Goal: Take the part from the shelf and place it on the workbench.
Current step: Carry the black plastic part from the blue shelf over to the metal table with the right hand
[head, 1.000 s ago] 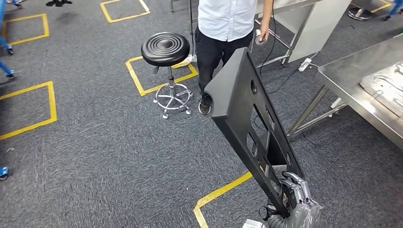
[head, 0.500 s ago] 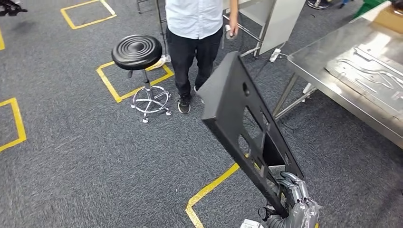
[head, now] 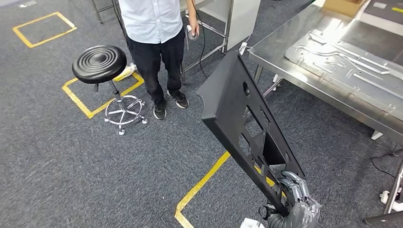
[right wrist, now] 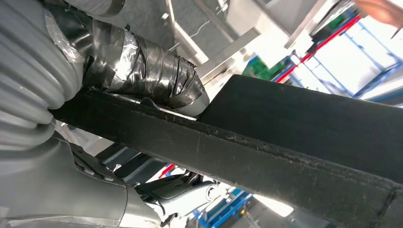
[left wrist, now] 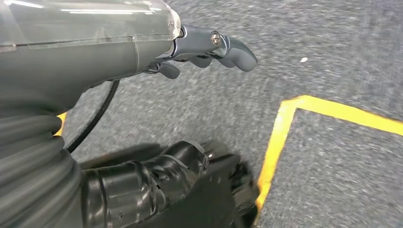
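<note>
My right hand grips the lower end of the black part, fingers wrapped over its edge; the panel rises tilted toward eleven o'clock. The steel workbench stands at two o'clock, its corner near the part's top. My left hand hangs over carpet, fingers loosely curled, holding nothing.
</note>
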Controlling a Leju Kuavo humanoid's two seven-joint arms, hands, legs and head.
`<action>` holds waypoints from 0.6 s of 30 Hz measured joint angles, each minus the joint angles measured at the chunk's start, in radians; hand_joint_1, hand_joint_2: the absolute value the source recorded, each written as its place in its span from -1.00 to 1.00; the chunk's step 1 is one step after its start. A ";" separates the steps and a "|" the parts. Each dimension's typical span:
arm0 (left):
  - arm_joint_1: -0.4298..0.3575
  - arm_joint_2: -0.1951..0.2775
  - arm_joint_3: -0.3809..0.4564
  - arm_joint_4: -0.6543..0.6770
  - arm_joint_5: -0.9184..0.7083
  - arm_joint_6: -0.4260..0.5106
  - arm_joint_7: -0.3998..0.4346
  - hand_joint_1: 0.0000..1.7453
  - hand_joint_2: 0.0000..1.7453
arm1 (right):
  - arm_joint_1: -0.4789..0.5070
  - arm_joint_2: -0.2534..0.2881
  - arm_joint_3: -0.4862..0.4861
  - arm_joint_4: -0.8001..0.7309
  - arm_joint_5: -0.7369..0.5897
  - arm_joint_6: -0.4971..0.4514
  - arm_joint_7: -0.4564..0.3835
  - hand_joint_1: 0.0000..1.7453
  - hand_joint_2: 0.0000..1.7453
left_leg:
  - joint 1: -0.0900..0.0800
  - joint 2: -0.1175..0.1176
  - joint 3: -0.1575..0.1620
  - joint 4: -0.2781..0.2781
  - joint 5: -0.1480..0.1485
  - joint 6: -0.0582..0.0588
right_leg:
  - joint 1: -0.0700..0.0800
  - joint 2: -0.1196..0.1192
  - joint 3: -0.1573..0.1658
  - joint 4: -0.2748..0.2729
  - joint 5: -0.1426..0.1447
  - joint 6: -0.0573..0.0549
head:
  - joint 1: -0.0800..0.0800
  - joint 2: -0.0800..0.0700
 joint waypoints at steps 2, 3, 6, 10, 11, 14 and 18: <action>-0.002 0.000 0.000 0.000 -0.001 0.000 -0.002 -1.00 1.00 | 0.000 -0.001 0.000 0.000 0.002 0.000 0.002 1.00 1.00 | -0.002 0.005 0.005 -0.010 -0.001 0.010 | -0.003 0.020 -0.007 -0.001 0.004 0.014 | 0.000 0.000; -0.003 0.000 0.000 0.000 -0.002 0.000 -0.002 -1.00 1.00 | 0.002 -0.002 0.000 0.000 0.002 0.000 0.002 1.00 1.00 | -0.001 0.016 0.007 -0.015 0.002 0.017 | -0.004 0.018 -0.009 0.000 0.004 0.019 | 0.000 0.000; -0.001 0.000 0.001 0.000 -0.003 -0.001 -0.002 -1.00 1.00 | -0.001 -0.004 0.000 0.000 0.003 0.000 0.004 1.00 1.00 | 0.003 0.053 0.014 -0.028 0.009 0.033 | -0.002 -0.054 -0.049 0.083 -0.046 0.033 | 0.006 0.000; 0.003 0.001 0.001 0.000 -0.004 -0.001 -0.001 -1.00 1.00 | -0.003 -0.010 0.000 0.004 0.005 0.000 0.008 1.00 1.00 | 0.001 0.108 0.017 -0.028 0.001 0.036 | -0.011 -0.100 -0.137 0.249 -0.098 0.047 | 0.008 0.000; 0.003 0.002 0.001 0.000 -0.004 -0.001 -0.001 -1.00 1.00 | -0.003 -0.012 0.000 0.005 0.005 0.000 0.009 1.00 1.00 | 0.001 0.120 0.020 -0.028 -0.002 0.034 | -0.013 -0.106 -0.122 0.219 -0.072 0.047 | 0.008 0.000; 0.001 0.002 0.001 0.000 -0.005 -0.002 -0.001 -1.00 1.00 | -0.005 -0.015 0.000 0.006 0.006 0.000 0.011 1.00 1.00 | -0.003 0.150 0.035 -0.028 -0.013 0.023 | -0.006 -0.154 -0.029 0.042 0.008 0.037 | 0.008 0.000; -0.005 0.002 0.001 0.000 -0.005 -0.002 -0.001 -1.00 1.00 | -0.008 -0.019 0.003 0.008 0.013 0.000 0.014 1.00 1.00 | -0.009 0.180 0.051 -0.034 -0.024 0.001 | 0.004 -0.153 -0.008 -0.010 0.011 0.014 | 0.007 0.000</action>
